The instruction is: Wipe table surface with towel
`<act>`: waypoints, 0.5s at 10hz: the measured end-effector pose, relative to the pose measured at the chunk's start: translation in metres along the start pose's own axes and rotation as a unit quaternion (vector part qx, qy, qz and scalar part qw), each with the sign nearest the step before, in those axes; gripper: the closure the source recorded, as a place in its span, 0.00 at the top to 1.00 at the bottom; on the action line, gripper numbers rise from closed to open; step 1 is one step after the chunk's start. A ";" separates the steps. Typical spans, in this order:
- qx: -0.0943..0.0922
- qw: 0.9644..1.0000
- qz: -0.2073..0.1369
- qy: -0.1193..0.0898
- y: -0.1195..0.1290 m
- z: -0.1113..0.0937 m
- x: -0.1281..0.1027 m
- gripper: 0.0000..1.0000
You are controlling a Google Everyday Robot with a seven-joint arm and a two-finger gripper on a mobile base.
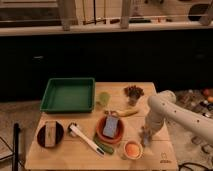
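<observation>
Camera view shows the gripper (pixel 146 136) low at the lower right of the frame, pressed down toward the wooden table (pixel 117 89). Whether its fingers are apart or closed cannot be told, and the towel cannot be made out either — if it is there, it sits under or within the gripper tip, hidden. Just left of the gripper stands a small cup with orange contents (pixel 132 149), very near it.

Further left, toward the lower centre, an orange bowl (pixel 109 130) holds a bluish sponge-like block (pixel 110 126), and a white-handled brush (pixel 85 138) lies diagonally beside it. A yellow banana (pixel 125 113) lies just above the bowl, with a small green cup (pixel 104 99) and a dark bunch, perhaps grapes (pixel 133 92), toward the upper centre. A green tray (pixel 68 94) fills the upper left of the table, and a dark plate with a tan block (pixel 50 134) sits at the lower left.

Outward from the tip, the white arm (pixel 172 111) rises and bends off to the right edge of the frame.

The step in hand looks like the wiping stroke itself, worked on the bare strip along the right side of the table. The next move probably calls for sliding sideways with steady downward pressure — while keeping clear of the orange cup, which seems easy to knock over.
</observation>
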 end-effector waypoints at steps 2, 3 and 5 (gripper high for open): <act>0.000 1.000 0.025 0.005 0.012 -0.002 0.018 0.00; 0.004 0.999 0.037 0.009 0.010 -0.006 0.027 0.00; 0.010 0.999 0.046 0.015 -0.003 -0.011 0.038 0.00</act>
